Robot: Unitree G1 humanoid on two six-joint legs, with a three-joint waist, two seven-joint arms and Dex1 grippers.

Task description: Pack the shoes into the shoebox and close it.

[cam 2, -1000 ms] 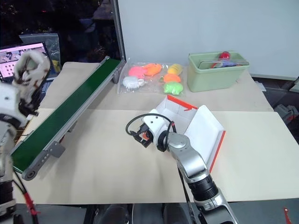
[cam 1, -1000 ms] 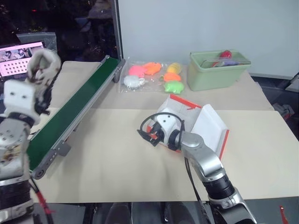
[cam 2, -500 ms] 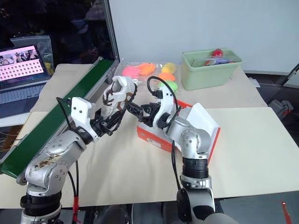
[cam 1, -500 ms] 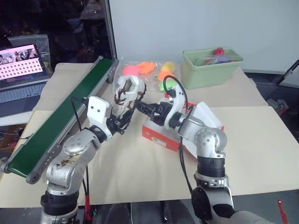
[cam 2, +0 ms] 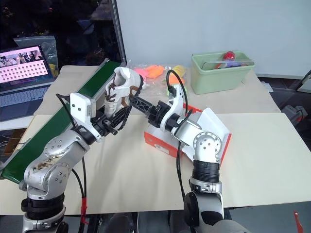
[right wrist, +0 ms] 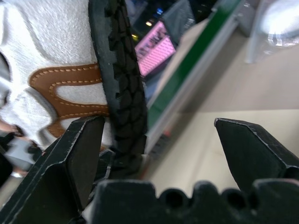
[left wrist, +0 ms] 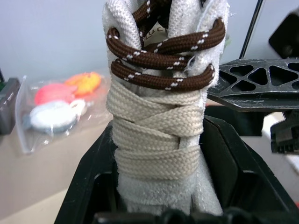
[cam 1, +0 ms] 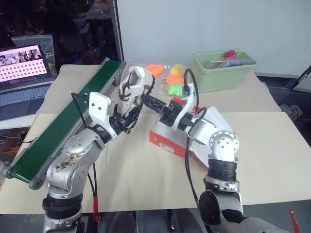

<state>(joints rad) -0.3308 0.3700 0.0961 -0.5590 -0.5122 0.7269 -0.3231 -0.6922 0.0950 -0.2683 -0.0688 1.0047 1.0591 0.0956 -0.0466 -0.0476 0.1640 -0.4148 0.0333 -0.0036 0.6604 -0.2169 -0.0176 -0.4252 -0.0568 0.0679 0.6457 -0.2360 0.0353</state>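
My left pincer (cam 1: 127, 112) is clenched on a white canvas low sneaker with dark brown laces (cam 1: 132, 85), gripping it across the laced upper so the shoe stands tilted in the air above the beige table (cam 1: 272, 160), between the green conveyor belt (cam 1: 68, 124) and the orange-red cardboard shoebox with a white inside (cam 1: 167, 143). I hold it up high, I judge, so that my other arm can get at it from the side. My right pincer (cam 1: 154, 104) reaches across from over the box with its fingers spread wide; in the right wrist view the shoe's black treaded sole (right wrist: 122, 84) sits just inside one finger (right wrist: 77, 154), the other finger well apart, so nothing is grasped on that side yet. This looks to me like a handover or a two-handed steadying, meant to turn the shoe so it lies flat in the box. The box sits open on the table, its hinged lid (cam 1: 218, 126) leaning back on my right, ready to receive it.
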